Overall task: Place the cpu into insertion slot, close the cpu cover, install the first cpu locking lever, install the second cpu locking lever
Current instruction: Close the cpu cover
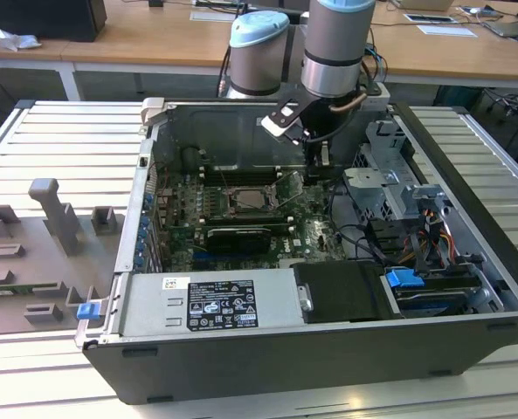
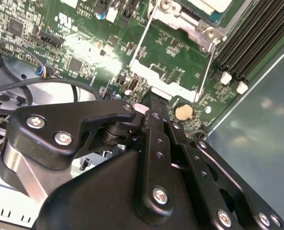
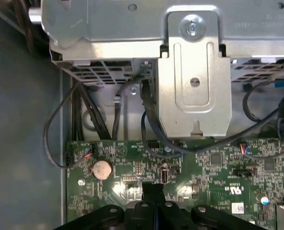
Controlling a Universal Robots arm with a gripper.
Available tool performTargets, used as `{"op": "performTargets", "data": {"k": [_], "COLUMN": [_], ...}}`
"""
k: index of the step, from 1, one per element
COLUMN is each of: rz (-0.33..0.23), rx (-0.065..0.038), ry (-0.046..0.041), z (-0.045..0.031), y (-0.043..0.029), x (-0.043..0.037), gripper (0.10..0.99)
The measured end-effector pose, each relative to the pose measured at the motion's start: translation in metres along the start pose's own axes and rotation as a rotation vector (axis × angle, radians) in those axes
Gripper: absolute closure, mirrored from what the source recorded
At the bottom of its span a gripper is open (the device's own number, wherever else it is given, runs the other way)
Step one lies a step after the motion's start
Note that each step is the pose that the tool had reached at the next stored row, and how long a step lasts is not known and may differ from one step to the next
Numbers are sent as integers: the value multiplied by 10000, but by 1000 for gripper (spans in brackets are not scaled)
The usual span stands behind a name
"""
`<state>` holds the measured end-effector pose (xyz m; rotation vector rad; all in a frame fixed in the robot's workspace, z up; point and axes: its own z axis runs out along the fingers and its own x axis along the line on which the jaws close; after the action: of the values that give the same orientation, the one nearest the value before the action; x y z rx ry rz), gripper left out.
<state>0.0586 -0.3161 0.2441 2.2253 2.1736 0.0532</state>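
The cpu (image 1: 250, 200) lay flat in the insertion slot (image 1: 232, 194) near the middle of the green board (image 1: 315, 234), its pale top also showing in the second wrist view (image 2: 213, 4). The cpu cover (image 1: 290, 188) stood raised on the side of the slot nearer the drive cage (image 1: 376, 188), not yet folded down. The gripper (image 1: 314, 170) hung low inside the computer case (image 1: 267, 367), close to the cover's free edge (image 2: 158, 80), with its fingers pressed together and nothing visible between them in both wrist views. The chief risk looked to be a slip. The cover's edge was thin, and closed fingers sliding off it could strike the coin battery (image 3: 102, 168) or the small parts on the board just beside the tips. If the cpu sat slightly askew, a cover forced down on it could damage the socket. The loose black cables (image 3: 146, 124) by the drive cage could also catch the arm.
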Motion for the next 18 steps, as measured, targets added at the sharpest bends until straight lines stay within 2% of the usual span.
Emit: {"op": "performTargets", "data": {"k": [4,8,13,17,18], "rz": [-1,-1,1,2,0], "rx": [36,41,41,40,41], "ry": [9,9,8,9,9], "z": [-55,-65,-73,-74,-72], "y": [-67,-161,-322,-514,-533], "x": [-1,-4,-8,-12,-12], "gripper": [980,980,980,980,980]}}
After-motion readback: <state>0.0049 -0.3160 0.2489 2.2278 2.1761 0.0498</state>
